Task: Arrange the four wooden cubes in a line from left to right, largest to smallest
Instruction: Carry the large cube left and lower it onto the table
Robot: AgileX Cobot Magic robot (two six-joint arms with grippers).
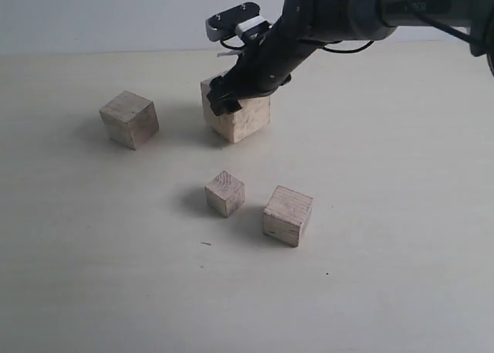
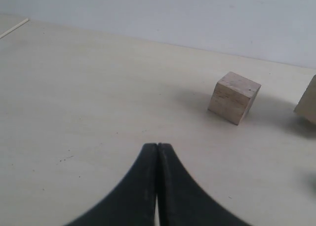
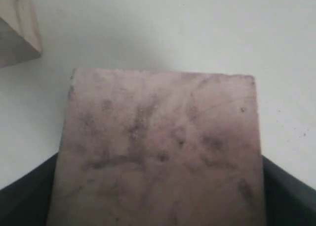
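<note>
Four pale wooden cubes lie on the table. The largest cube (image 1: 245, 120) stands at the back middle, and my right gripper (image 1: 225, 98) reaches across its top and is shut on it. In the right wrist view that cube (image 3: 160, 137) fills the space between the black fingers (image 3: 27, 199). The second-largest cube (image 1: 129, 119) sits to its left, apart. The smallest cube (image 1: 225, 193) and the third cube (image 1: 288, 215) lie side by side nearer the front. My left gripper (image 2: 157, 146) is shut on nothing, high over bare table, facing the second-largest cube (image 2: 234, 97).
The cream table (image 1: 401, 214) ends at a pale wall at the back. A corner of another cube (image 3: 17, 28) shows at the right wrist view's edge. The right arm (image 1: 363, 9) crosses in from the upper right.
</note>
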